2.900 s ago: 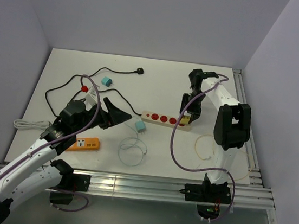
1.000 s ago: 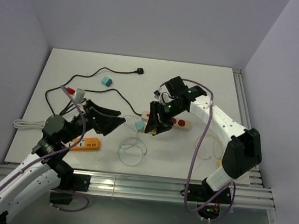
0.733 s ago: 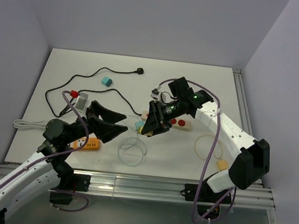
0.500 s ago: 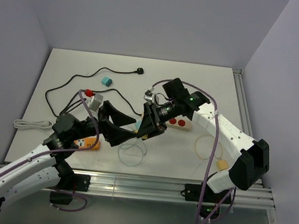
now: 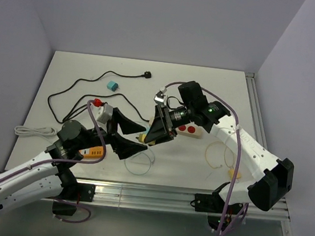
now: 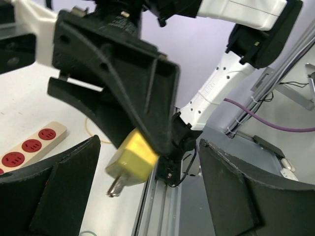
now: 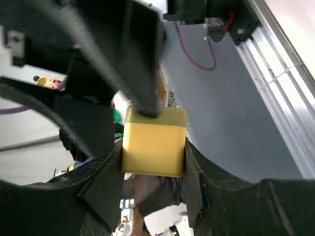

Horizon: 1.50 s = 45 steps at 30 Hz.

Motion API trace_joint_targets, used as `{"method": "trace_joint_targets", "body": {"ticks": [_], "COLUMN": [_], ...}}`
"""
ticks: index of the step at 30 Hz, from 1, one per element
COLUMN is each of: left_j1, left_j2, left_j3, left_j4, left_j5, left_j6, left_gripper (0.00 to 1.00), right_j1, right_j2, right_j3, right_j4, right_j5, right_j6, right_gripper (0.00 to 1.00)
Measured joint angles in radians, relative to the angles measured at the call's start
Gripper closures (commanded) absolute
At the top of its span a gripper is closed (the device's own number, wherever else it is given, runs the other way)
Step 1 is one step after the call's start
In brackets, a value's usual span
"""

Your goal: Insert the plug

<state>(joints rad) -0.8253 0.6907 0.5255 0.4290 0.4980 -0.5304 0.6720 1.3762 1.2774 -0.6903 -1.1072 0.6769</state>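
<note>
A yellow plug (image 7: pixel 154 141) with metal prongs is pinched between the black fingers (image 7: pixel 106 177) of my right gripper (image 7: pixel 154 147), which is shut on its body. In the top view that gripper (image 5: pixel 148 135) holds the plug (image 5: pixel 143 138) in the air, left of the beige power strip (image 5: pixel 190 129) with red sockets. My left gripper (image 5: pixel 134 136) faces it, open, one finger on each side of the plug without touching it. In the left wrist view the plug (image 6: pixel 132 160) hangs prongs-down between the spread fingers of the left gripper (image 6: pixel 148 147), with the power strip (image 6: pixel 32 146) on the table at left.
A black cable (image 5: pixel 92 87) with a teal adapter (image 5: pixel 112 85) lies at the back left. An orange box (image 5: pixel 92 152) and a white bundled cord (image 5: pixel 29 131) sit near the left arm. A white wire loop (image 5: pixel 140 163), a yellow cord loop (image 5: pixel 222 156) and the aluminium rail (image 5: pixel 165 196) are at the front.
My right arm swung left off the power strip with the yellow plug and lifted it. My left arm rose and moved right until its open fingers flanked the plug.
</note>
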Motion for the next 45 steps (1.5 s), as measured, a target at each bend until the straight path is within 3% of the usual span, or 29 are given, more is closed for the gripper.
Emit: {"method": "trace_joint_targets", "body": {"ticks": [5,11,17,21,28,32,39,45], "left_j1": [-0.011,-0.03,-0.042,-0.046,-0.048,-0.048,-0.048,-0.049], "left_j2": [0.023,0.073,0.071,0.072,0.078,0.077,0.065,0.049], "left_j3": [0.0,0.0,0.0,0.0,0.0,-0.001,-0.02,-0.024], "left_j4": [0.002,0.014,0.009,-0.008,-0.018,-0.021,-0.018,-0.027], "left_j5": [-0.034,-0.044,-0.085,-0.119,-0.218,-0.244,-0.249,-0.251], "left_j6": [0.017,0.023,0.029,0.044,0.026,0.024,0.03,0.04], "left_gripper": [0.12,0.22,0.49,0.8,1.0,1.0,1.0,1.0], "right_j1": [0.003,0.004,0.005,0.002,0.005,0.011,0.019,0.027], "right_j2": [-0.025,-0.025,-0.033,-0.06,-0.08,-0.087,-0.088,-0.088], "right_j3": [-0.003,-0.003,-0.004,-0.021,-0.021,-0.021,-0.019,-0.018], "right_j4": [0.038,0.071,0.107,0.121,0.15,0.158,0.151,0.151], "right_j5": [-0.013,-0.011,0.011,0.06,0.197,0.248,0.288,0.292], "right_j6": [0.035,0.071,0.12,0.177,0.202,0.201,0.174,0.167], "right_gripper": [1.0,1.0,1.0,1.0,1.0,0.98,0.63,0.53]}}
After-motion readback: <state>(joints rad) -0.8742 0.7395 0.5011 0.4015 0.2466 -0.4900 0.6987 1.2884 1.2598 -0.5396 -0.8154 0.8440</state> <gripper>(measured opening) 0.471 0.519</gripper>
